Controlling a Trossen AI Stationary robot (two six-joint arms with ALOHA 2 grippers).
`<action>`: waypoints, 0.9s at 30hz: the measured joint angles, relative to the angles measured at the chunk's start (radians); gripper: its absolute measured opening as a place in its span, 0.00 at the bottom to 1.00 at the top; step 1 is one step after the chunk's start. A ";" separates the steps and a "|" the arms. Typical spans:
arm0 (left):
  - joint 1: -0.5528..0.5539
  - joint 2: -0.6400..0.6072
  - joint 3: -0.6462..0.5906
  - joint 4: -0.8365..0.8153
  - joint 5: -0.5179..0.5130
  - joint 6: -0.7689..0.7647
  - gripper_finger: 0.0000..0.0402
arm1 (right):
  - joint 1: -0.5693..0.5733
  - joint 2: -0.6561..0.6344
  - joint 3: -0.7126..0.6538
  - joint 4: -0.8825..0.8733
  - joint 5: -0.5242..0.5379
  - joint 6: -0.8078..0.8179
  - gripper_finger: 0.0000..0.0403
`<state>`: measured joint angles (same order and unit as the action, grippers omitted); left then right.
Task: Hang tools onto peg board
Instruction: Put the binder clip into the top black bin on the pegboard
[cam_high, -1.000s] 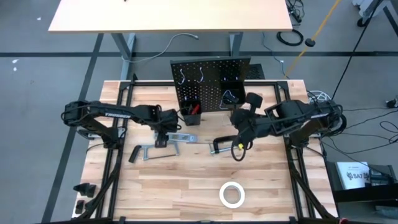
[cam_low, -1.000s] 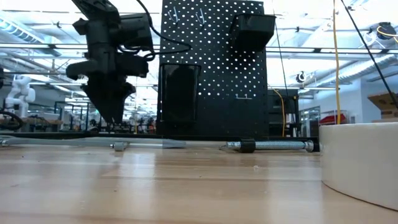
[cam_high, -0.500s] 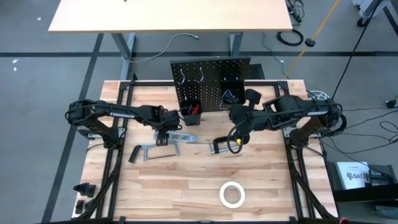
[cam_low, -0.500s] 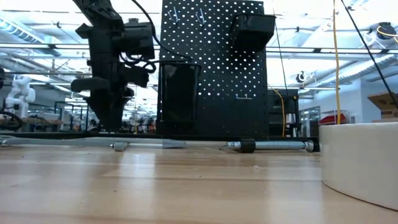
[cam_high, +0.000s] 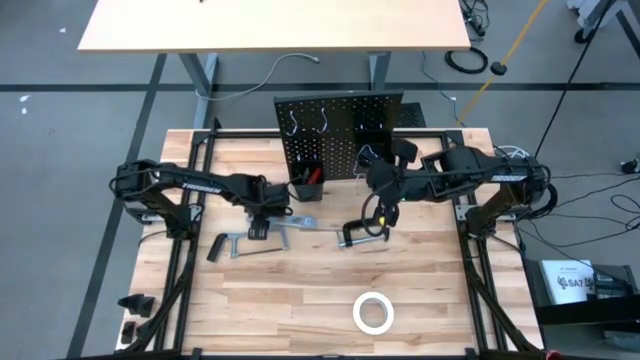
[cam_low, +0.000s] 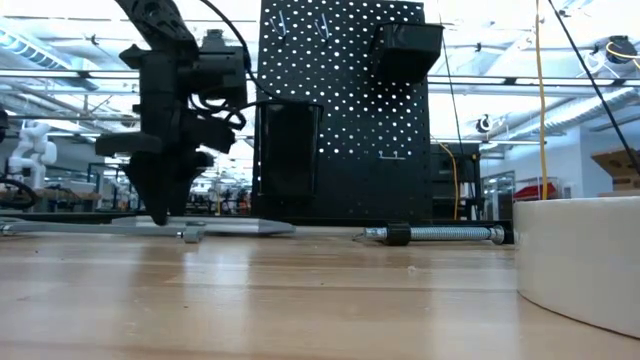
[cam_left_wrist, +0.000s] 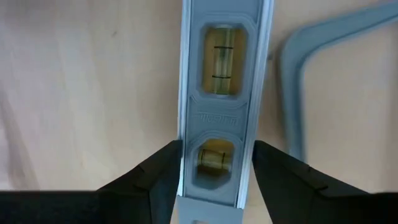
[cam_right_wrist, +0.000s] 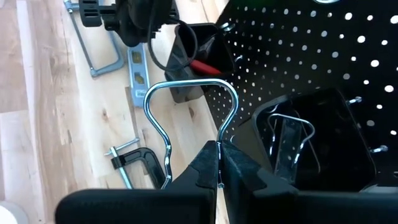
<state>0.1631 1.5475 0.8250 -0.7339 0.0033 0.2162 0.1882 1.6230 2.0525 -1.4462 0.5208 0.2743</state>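
Hacksaw (cam_high: 235, 243) first, flat on the tabletop (cam_high: 300, 300), out in front of the peg board (cam_high: 340, 125) and off its left edge. Untouched, waiting for a hook.

Next along, left hand (cam_left_wrist: 217, 168), low over the level (cam_left_wrist: 225, 74), just in front of the peg board's left half. Fingers about half open, one down each long edge, vials facing up between them. Hard to tell whether the pads touch the metal yet. Squared up along the level's length, probably so that a squeeze across the narrow width lifts it without twisting. Nothing gripped at this point.

Up on the peg board itself, lower left bin, red-handled screwdriver (cam_right_wrist: 202, 64) poking out. Parked already, by the look of it.

C-clamp (cam_right_wrist: 146, 162) lying flat in front of the peg board's middle, clear of both hands.

Then right hand (cam_right_wrist: 219, 158), raised close in front of the peg board's right bin (cam_right_wrist: 292, 143). Fingers pinched tight on one leg of a chrome wire loop (cam_right_wrist: 189, 84), bow of the loop pointing away from the hand. Held by one leg, presumably to leave the bow free for a hook or for dropping into that bin.

Tape roll (cam_high: 374, 313) far out from the peg board, near the tabletop's front edge, not yet dealt with.
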 joint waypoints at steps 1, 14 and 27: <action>0.000 -0.001 -0.009 0.006 -0.013 0.001 0.51 | -0.002 0.000 0.000 0.001 -0.001 -0.002 0.00; 0.007 -0.003 -0.045 0.049 -0.012 0.026 0.51 | -0.040 -0.008 0.000 0.050 0.002 -0.054 0.00; 0.008 -0.001 -0.046 0.055 0.013 0.001 0.51 | -0.288 -0.026 0.000 0.028 -0.047 0.019 0.00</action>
<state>0.1715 1.5463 0.7786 -0.6785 0.0164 0.2171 -0.0999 1.5967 2.0521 -1.4185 0.4734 0.2928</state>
